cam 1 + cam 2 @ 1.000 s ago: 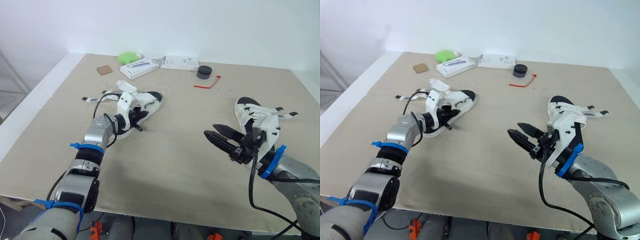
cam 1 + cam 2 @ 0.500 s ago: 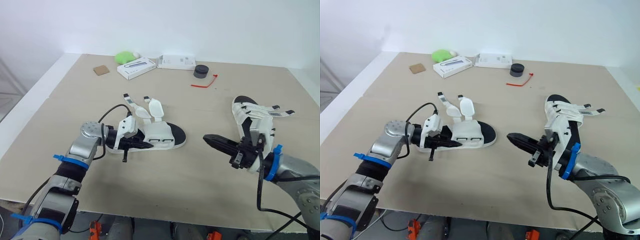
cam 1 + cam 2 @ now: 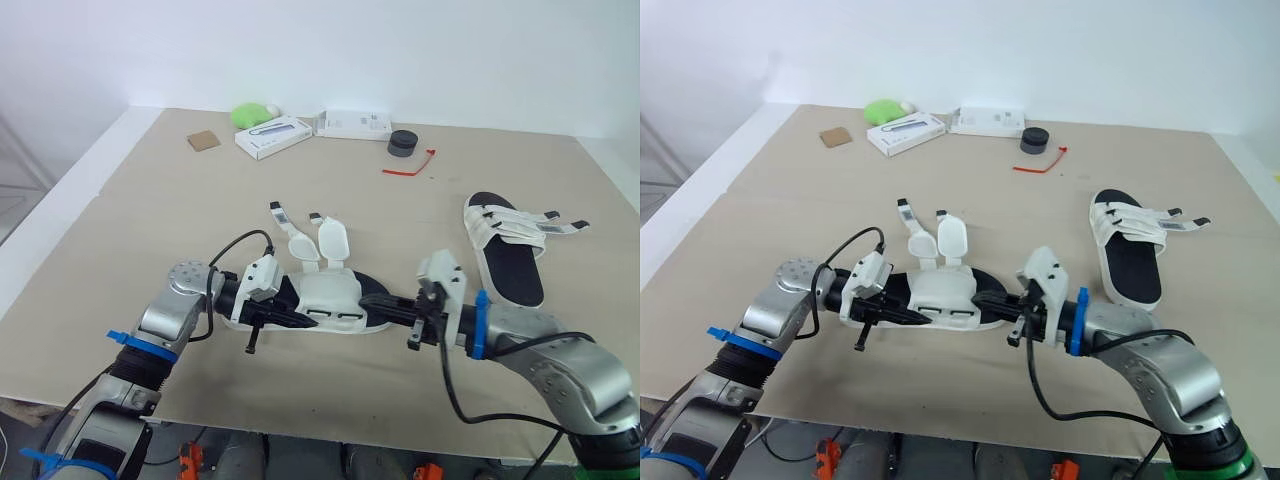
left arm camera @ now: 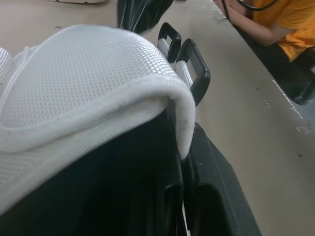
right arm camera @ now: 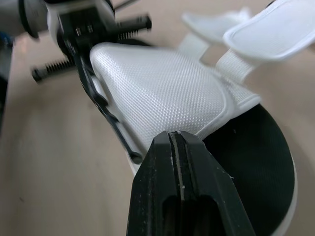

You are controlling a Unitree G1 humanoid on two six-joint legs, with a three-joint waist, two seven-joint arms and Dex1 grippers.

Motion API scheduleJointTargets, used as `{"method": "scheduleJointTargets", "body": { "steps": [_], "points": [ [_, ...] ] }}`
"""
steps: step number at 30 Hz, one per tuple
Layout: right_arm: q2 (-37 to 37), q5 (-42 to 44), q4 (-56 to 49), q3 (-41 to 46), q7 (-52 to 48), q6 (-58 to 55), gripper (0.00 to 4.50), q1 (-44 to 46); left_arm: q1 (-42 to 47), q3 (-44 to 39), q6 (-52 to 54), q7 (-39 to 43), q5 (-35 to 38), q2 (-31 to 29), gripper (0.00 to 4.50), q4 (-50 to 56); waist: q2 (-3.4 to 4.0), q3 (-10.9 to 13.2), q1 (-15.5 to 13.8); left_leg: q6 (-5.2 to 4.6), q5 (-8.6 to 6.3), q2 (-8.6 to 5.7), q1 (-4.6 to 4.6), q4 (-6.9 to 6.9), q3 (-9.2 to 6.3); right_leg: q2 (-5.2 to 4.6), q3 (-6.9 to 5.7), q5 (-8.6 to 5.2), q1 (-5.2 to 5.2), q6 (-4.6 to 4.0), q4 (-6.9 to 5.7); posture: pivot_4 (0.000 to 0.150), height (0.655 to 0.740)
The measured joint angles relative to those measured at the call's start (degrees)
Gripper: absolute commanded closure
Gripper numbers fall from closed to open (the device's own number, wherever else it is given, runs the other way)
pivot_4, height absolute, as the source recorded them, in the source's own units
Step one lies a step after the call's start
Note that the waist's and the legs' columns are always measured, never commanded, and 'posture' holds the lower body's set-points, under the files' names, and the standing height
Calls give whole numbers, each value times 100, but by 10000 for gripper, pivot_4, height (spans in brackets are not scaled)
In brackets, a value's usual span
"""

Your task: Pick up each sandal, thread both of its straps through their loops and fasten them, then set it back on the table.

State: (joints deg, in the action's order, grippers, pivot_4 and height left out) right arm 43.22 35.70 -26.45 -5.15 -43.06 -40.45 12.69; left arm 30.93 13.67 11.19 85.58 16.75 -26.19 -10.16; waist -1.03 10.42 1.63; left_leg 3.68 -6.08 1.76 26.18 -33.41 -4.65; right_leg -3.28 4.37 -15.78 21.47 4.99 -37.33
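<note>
Left pincer (image 3: 280,312) has pulled the gripped sandal (image 3: 330,295) nearer — closed right pincer (image 3: 366,300) now reaches its 3 o'clock end for threading.

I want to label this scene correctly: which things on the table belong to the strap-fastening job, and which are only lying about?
Belong to the job:
- sandal with open straps, held in front of the robot
- second sandal, lying to the right

Only lying about, at the far edge:
- green lump
- angled white box
- flat white box
- black round thing
- red tie
- brown square
</note>
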Motion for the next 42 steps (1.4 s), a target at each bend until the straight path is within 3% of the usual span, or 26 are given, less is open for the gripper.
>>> {"method": "scheduleJointTargets", "body": {
  "steps": [13,24,42],
  "points": [
    [835,-52,322,656,-1184,199,44506,-125,-5,120,-387,622,13,-127,45000,-24,2,1,-20,0,0,4,-2,-1,-1,3,-3,-2,0,0,0,1500,7400],
    [110,-469,562,-337,-1199,255,44506,300,122,232,-679,638,-16,83,45000,-319,3,0,-30,-2,2,2,-1,-15,-1,1,-3,1,-6,16,0,1500,7400],
    [-637,-1066,1970,-722,-1818,419,44506,1194,645,231,-1423,697,-272,476,45000,-1669,66,-38,-25,-32,23,3,-39,-14,5,-12,-14,48,-6,21,-1,1500,7400]
  ]
}}
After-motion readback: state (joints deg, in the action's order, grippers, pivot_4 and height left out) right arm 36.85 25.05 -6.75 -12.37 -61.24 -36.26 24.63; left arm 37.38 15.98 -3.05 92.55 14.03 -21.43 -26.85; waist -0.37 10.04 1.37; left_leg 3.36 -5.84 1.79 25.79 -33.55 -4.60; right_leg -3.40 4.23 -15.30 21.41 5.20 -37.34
